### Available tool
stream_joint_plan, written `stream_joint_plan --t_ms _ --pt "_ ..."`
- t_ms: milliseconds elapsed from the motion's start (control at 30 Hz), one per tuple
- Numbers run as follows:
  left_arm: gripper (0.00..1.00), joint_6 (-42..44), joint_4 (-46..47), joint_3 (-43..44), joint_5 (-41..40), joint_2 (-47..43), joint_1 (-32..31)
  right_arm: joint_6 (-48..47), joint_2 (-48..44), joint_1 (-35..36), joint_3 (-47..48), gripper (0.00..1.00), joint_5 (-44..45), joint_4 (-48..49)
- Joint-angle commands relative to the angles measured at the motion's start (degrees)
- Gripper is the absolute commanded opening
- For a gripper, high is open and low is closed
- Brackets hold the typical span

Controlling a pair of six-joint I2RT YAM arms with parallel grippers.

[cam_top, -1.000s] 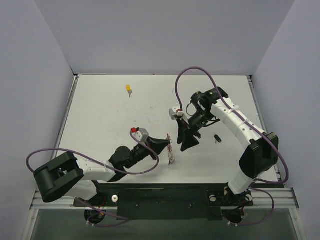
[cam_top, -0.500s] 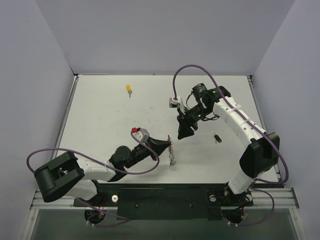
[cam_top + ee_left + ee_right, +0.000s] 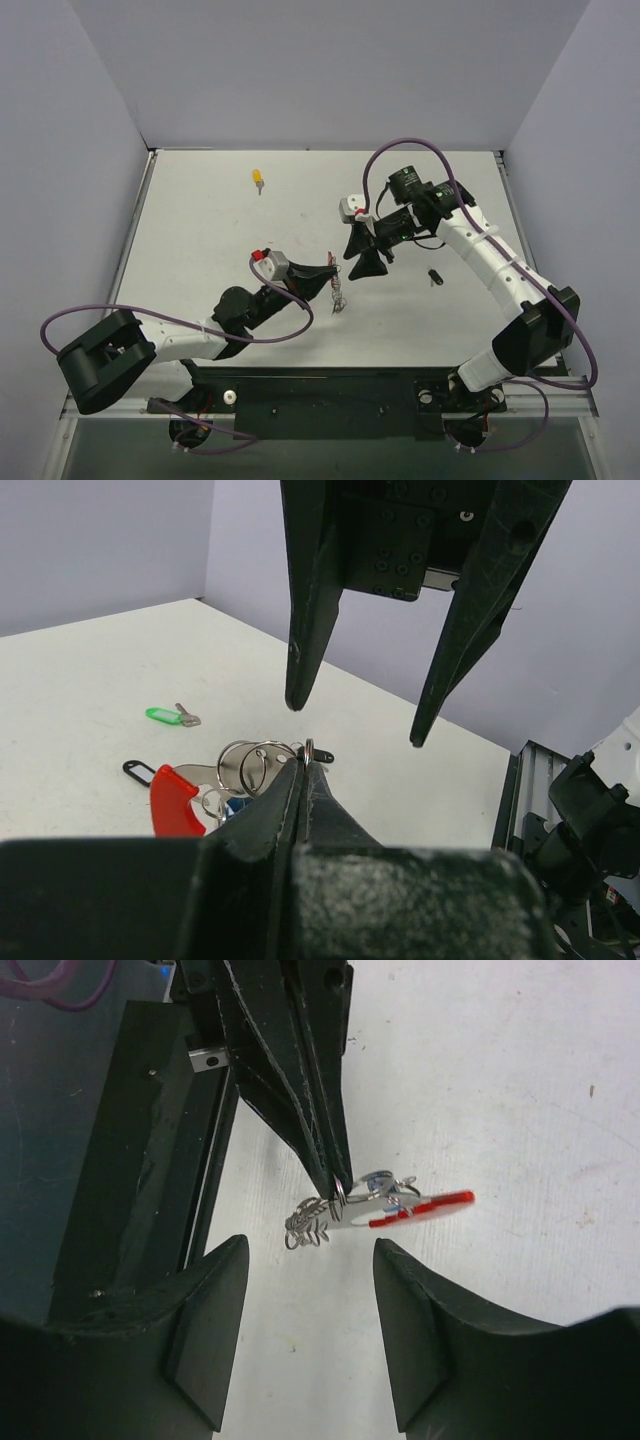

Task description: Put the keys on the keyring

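Note:
My left gripper point(image 3: 305, 761) is shut on a silver ring of the keyring point(image 3: 176, 800), a red piece with several silver rings and a fishbone charm. In the top view the left gripper point(image 3: 334, 279) holds the keyring point(image 3: 339, 298) well above the table at centre. The right gripper point(image 3: 364, 256) stands open right beside it, nothing between its fingers point(image 3: 212, 1332). From the right wrist, the keyring point(image 3: 420, 1209) hangs off the left gripper point(image 3: 336, 1182) just ahead of the right gripper point(image 3: 310, 1250). A yellow key point(image 3: 258, 179) lies far left, a black key point(image 3: 434, 276) to the right, and a green key point(image 3: 166, 715) lies beyond the keyring.
A small black-outlined key tag point(image 3: 139, 771) lies by the red piece. The black mounting rail point(image 3: 330, 388) runs along the near edge. Grey walls enclose the white table point(image 3: 200, 240) on three sides.
The right gripper has drawn back from the keyring toward the far side, turned at the wrist and opened wider. The left gripper has lifted the keyring slightly toward it.

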Motion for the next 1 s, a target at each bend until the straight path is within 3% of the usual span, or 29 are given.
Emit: stream_joint_plan --t_ms 0,733,967 --pt "0.00 1.21 21.16 2.65 1.04 -0.17 0.30 -5.29 1.39 1.43 -0.27 0.47 -3.22 -1.60" --pt "0.00 1.56 21.16 1.07 0.16 -2.46 0.30 -3.10 4.55 4.42 0.08 0.16 -3.13 -0.98" --pt "0.00 1.30 21.16 0.72 0.16 -2.81 0.30 -3.63 4.47 4.33 -0.45 0.11 -2.78 -0.99"
